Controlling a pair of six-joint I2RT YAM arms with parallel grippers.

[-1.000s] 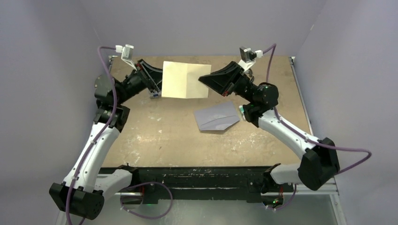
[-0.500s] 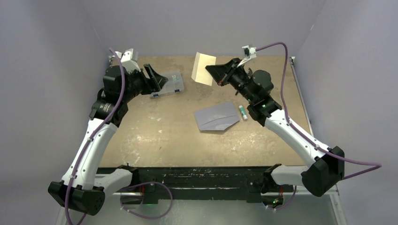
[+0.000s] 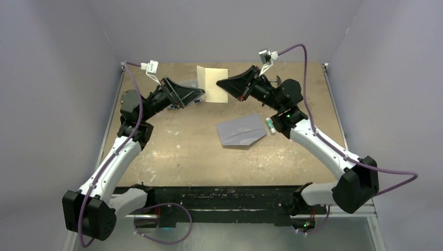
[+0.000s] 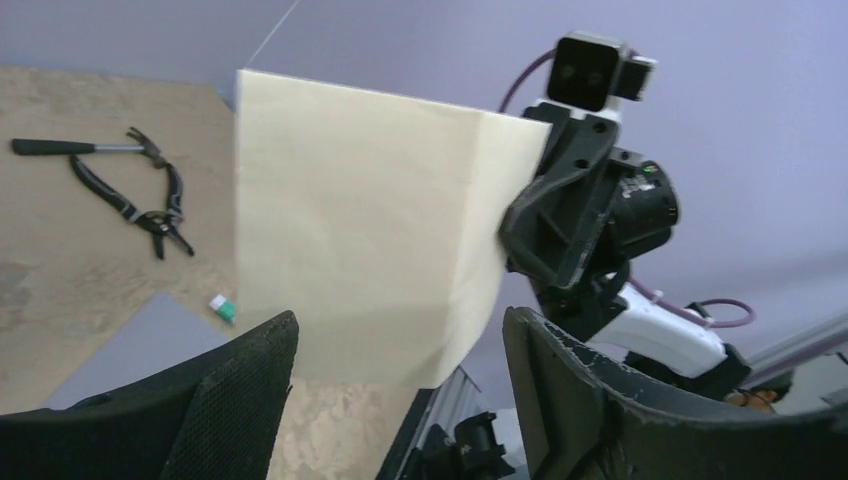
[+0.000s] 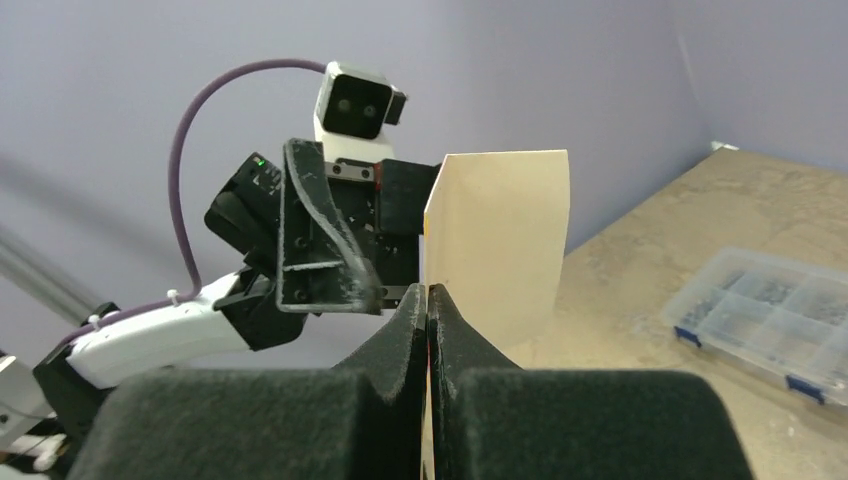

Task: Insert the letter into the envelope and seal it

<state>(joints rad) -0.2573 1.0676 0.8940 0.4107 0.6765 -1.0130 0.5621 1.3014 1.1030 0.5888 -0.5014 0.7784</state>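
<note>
The table carries the grey envelope, lying flat near its middle. Above the far side, the letter hangs upright in the air, one edge clamped between my right fingers. My left fingers stand wide apart, just beside the sheet's opposite edge.

Bare tabletop left of envelope; small tube just right.

1. Table: worn, stained wooden board.
2. Envelope: lies flat, just off centre toward 4 o'clock.
3. Small white-and-green tube: just beside the envelope, at its 3 o'clock.
4. Pliers: toward 1 o'clock.
5. Clear compartment box: toward 11 o'clock.
</note>
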